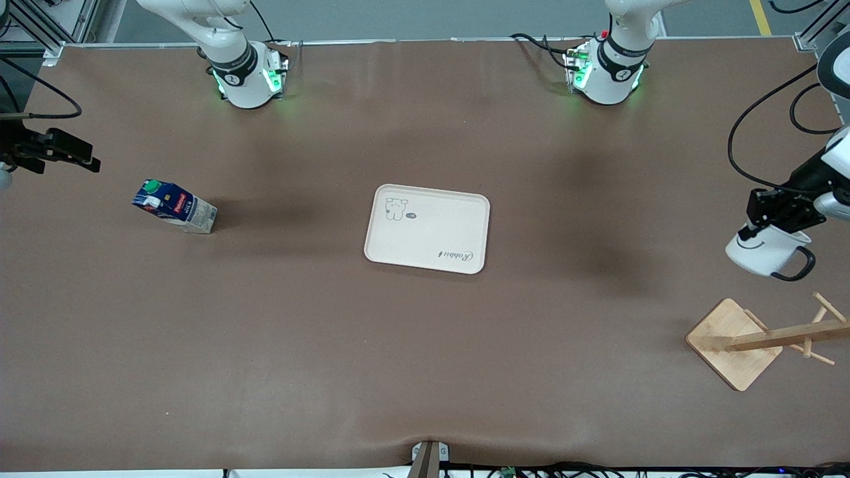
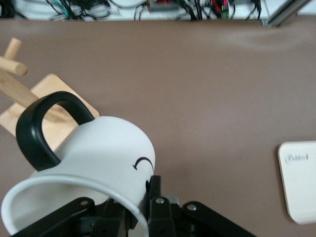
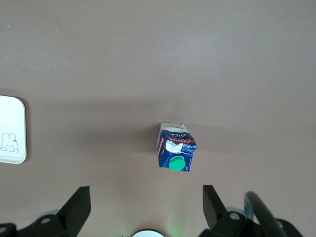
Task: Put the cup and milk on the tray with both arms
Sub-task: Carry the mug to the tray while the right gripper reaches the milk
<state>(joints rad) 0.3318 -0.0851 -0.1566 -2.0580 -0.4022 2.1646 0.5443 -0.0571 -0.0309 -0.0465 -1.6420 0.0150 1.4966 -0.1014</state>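
The white cup [image 1: 767, 253] with a black handle and smiley face hangs tilted in the air at the left arm's end of the table, over bare table beside the wooden rack. My left gripper [image 1: 760, 226] is shut on its rim, as the left wrist view shows for the gripper [image 2: 148, 192] and the cup [image 2: 98, 148]. The milk [image 1: 174, 207] stands on the table toward the right arm's end. My right gripper [image 1: 70, 154] is open and empty in the air near that end; in the right wrist view it [image 3: 146, 203] is apart from the milk [image 3: 175, 149]. The cream tray [image 1: 428, 245] lies mid-table, empty.
A wooden mug rack [image 1: 734, 342] with a square base and a pegged post stands nearer the front camera than the cup; its base shows in the left wrist view [image 2: 34, 101]. The tray's edge shows in both wrist views [image 2: 301, 197] [image 3: 11, 118]. Brown table [image 1: 425, 372] all around.
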